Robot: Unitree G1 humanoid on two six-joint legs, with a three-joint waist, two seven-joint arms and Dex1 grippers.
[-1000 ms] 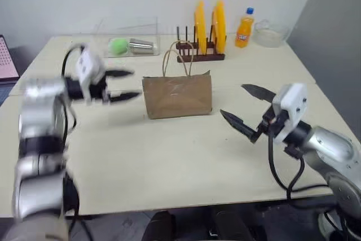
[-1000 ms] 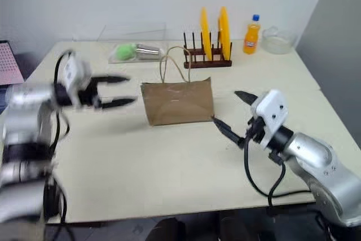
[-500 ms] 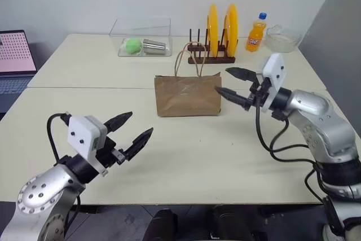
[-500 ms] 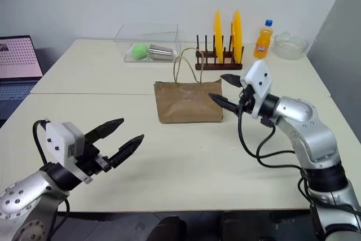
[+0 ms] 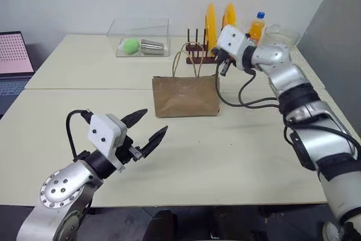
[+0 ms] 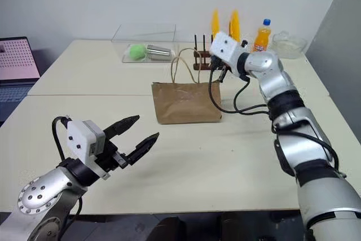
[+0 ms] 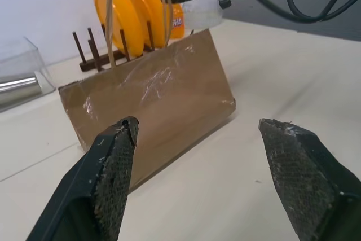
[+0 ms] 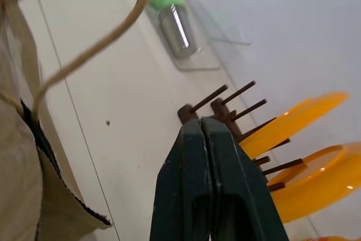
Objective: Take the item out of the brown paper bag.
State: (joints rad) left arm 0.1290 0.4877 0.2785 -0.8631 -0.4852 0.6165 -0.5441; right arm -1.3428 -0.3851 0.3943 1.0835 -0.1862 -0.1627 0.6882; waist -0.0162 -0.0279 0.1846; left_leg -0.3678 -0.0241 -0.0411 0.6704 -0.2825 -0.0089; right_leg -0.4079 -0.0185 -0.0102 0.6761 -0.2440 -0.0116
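Pale table (image 5: pixel 237 156), brown paper bag (image 5: pixel 185 95) upright mid-table. My right gripper (image 5: pixel 220 69), pinched shut on nothing at its far-right top edge; should reopen before entering. My left gripper (image 5: pixel 148 130) gaped wide, near-left

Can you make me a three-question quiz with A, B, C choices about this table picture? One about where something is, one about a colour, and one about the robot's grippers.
1. Where is the green ball?
A. in the clear box
B. in the bag
C. on the plate rack

2. What colour are the plates in the rack?
A. blue
B. yellow-orange
C. white

3. How is the right gripper?
A. wide open
B. shut on the bottle
C. shut, with nothing between its fingers

Answers:
1. A, the ball lies beside a metal cup inside the clear box.
2. B, both upright plates are yellow-orange.
3. C, the right wrist view shows its fingers pressed together, bare.
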